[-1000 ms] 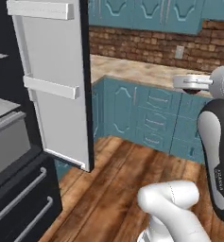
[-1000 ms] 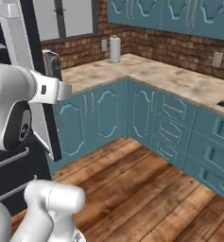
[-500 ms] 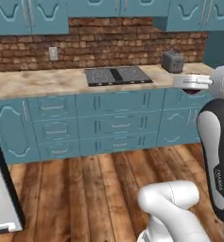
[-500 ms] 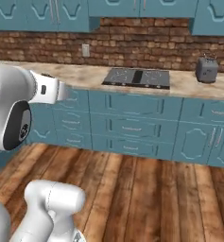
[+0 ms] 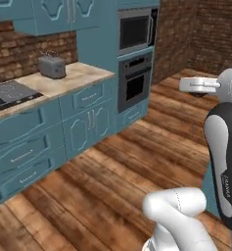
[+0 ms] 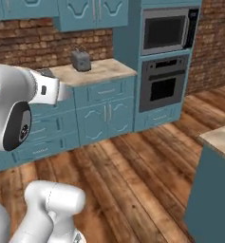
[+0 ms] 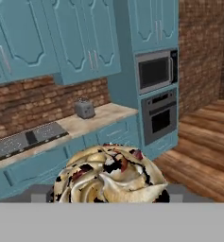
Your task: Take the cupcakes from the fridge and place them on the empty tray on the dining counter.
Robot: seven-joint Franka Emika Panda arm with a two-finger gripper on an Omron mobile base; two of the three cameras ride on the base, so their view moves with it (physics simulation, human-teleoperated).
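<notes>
Base swung right since before: fridge gone from view, toaster (image 5: pixel 51 65) and wall oven (image 6: pixel 163 83) now ahead, dining counter (image 6: pixel 221 136) corner entering.

- Toaster (image 5: pixel 51 65): grey, on the beige tabletop (image 5: pixel 73 78).
- Stovetop (image 5: pixel 7 93): black, set in the tabletop.
- Microwave (image 6: pixel 168 31): built in directly above the oven (image 6: pixel 164 88).
- Cabinets (image 6: pixel 104 116): teal.
- Floor (image 5: pixel 137 162): wood planks.

A cupcake (image 7: pixel 109 175) with swirled cream and dark-flecked frosting sits at the bottom centre, close to the camera. Behind it runs a beige-topped bench (image 7: pixel 80 125) on teal cabinets, carrying a grey toaster (image 7: pixel 84 108) and a dark cooktop (image 7: pixel 26 139). A microwave (image 7: pixel 153 72) stands above an oven (image 7: pixel 159 116). Brick wall and wooden floor at right.
</notes>
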